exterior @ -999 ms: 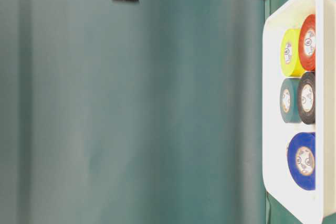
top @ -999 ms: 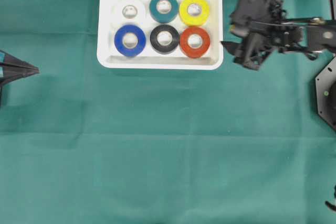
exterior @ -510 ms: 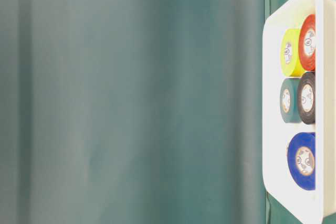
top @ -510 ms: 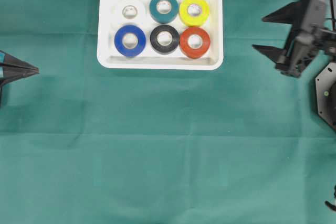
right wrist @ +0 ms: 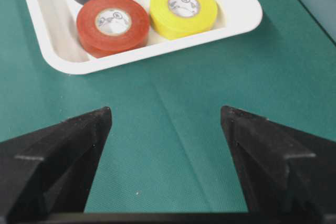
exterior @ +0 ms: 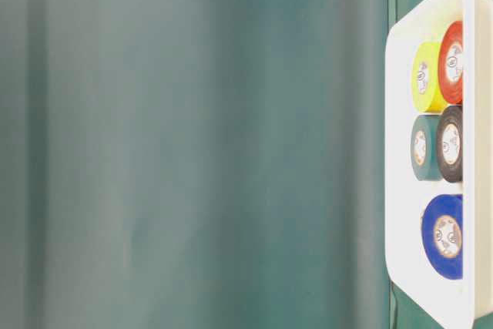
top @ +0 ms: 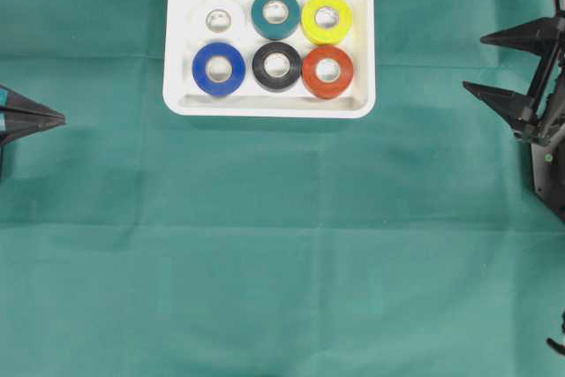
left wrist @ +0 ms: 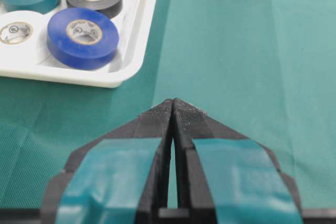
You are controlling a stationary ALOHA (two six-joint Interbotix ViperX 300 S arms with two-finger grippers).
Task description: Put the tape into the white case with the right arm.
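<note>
At the far left of the overhead view, the left end effector (top: 53,117) is resting over the green surface (top: 282,262) with its teal-marked fingers pressed together, holding nothing and well apart from the white case (top: 269,105). Moving right, the case is sitting near the top edge with six rolls in it: white tape (top: 218,18), teal tape (top: 275,12) and yellow tape (top: 327,17) behind, blue tape (top: 219,68), black tape (top: 277,65) and red tape (top: 327,71) in front. No roll is lying loose on the cloth, so the task looks finished. At the far right, the right end effector (top: 501,65) is standing wide and empty, well clear of the case. The main risk now would be a sweep back toward the rim, nudging the case or tipping the red roll nearest it.
</note>
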